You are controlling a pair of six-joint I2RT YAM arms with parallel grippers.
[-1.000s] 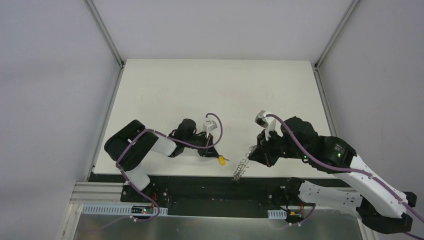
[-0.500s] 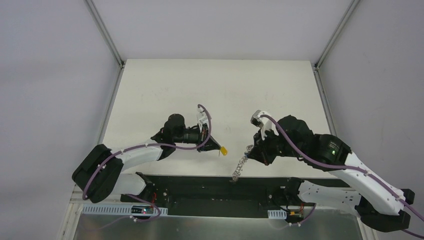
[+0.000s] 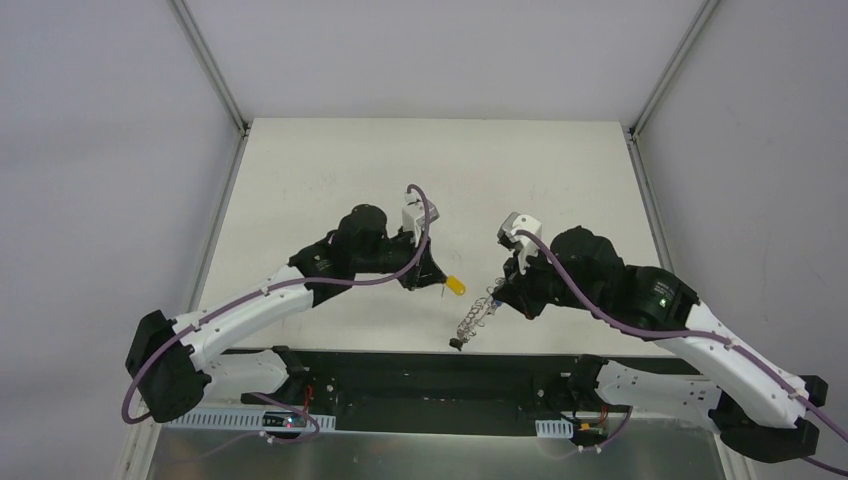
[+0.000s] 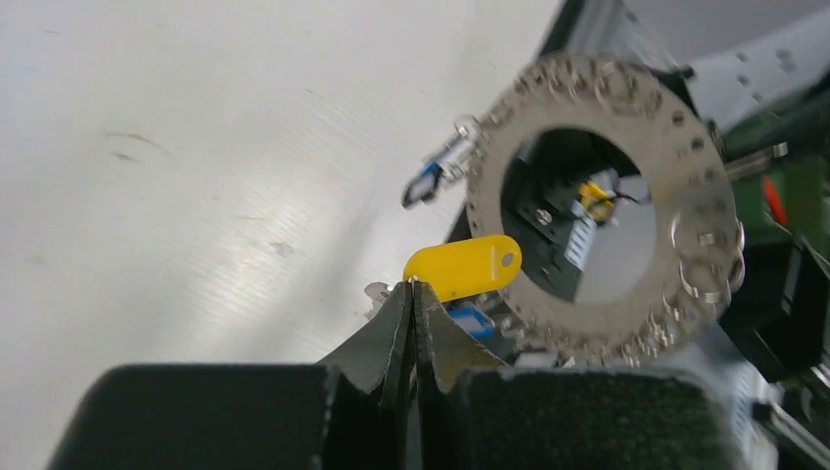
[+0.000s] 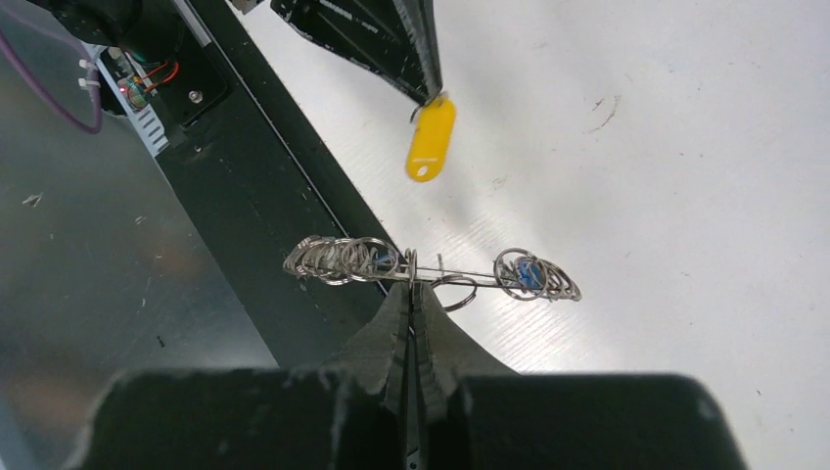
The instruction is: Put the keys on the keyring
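Left gripper (image 4: 411,286) clenched on a probably light yellow-headed metal key (image 4: 462,266) at its tips; right gripper (image 5: 411,291) nipping the rim of the silvery loop-fringed wire keyring (image 5: 338,259).

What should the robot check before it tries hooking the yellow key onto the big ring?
1. Grip of left gripper on yellow key: ok, shut on it.
2. Grip of right gripper on keyring: ok, shut on it.
3. Yellow key already on keyring: not ok, they are apart.
4. Is the blue key hooked on the keyring: yes.
5. Yellow key lined up with a loop: cannot tell.
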